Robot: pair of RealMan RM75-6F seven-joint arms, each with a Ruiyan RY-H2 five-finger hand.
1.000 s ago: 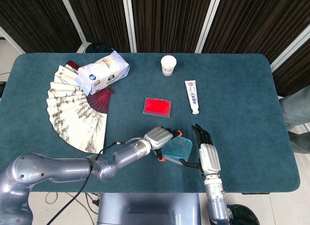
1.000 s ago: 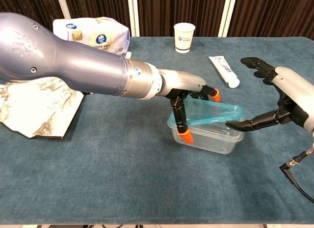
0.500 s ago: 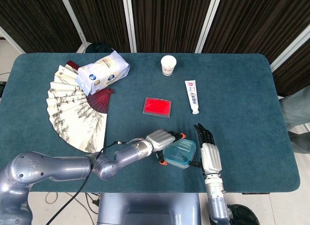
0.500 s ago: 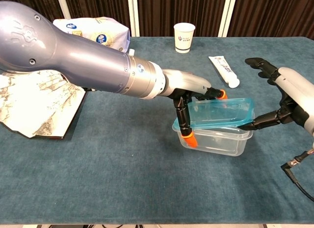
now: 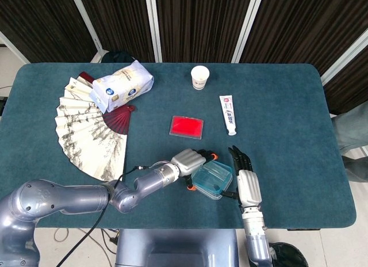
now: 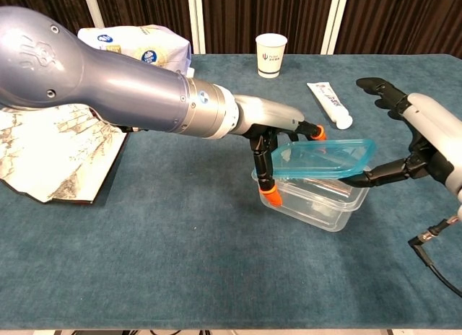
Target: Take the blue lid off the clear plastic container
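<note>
The blue lid hangs tilted just above the clear plastic container, which stands on the teal table. My left hand steadies the container's left end between its orange-tipped fingers. My right hand is at the right with fingers spread, and its thumb reaches to the lid's right edge above the container rim. In the head view the lid covers most of the container, between the left hand and the right hand.
A red card, a toothpaste tube and a paper cup lie further back. A paper fan and a white bag are at the far left. A black cable hangs by my right wrist.
The lid has come up off the container, pushed up by my right thumb. The container has slid slightly to the right. My right thumb has stayed at the lid's right edge.
</note>
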